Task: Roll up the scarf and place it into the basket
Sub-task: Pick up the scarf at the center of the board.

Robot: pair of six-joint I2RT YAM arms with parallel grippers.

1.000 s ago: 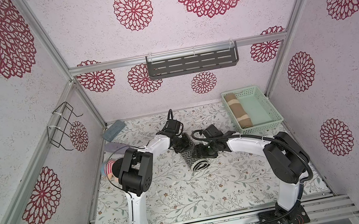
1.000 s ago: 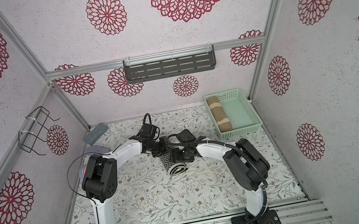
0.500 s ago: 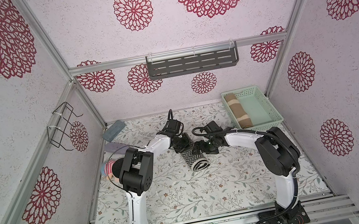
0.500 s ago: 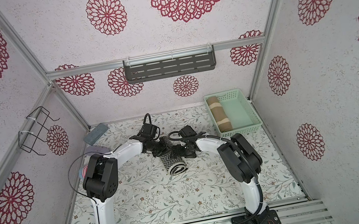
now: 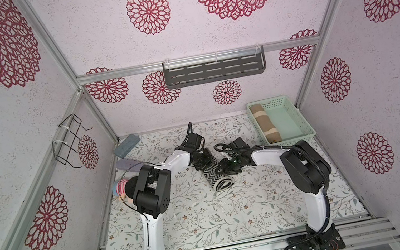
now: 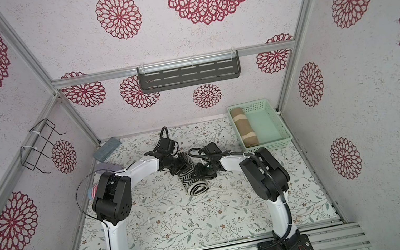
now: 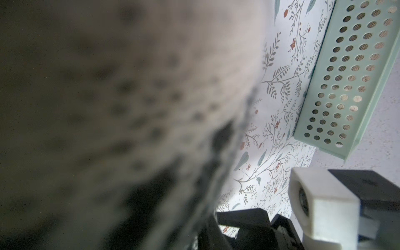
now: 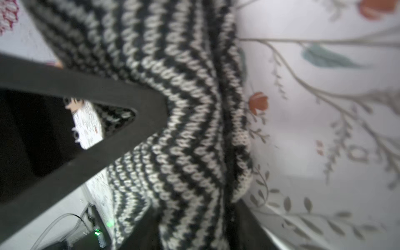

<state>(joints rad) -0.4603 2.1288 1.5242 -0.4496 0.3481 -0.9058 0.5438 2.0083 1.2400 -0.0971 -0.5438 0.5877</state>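
One roll made: right fingers (image 8: 108,88) are closing on my black-and-white zigzag knit scarf (image 5: 216,177), left fingers (image 5: 206,160) blurred, I cannot tell; next, lift into mint-green perforated basket (image 5: 285,120).

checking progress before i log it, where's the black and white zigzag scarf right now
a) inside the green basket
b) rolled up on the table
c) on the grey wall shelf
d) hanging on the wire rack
b: the zigzag scarf lies rolled on the table, short of the basket, which holds only a tan roll.
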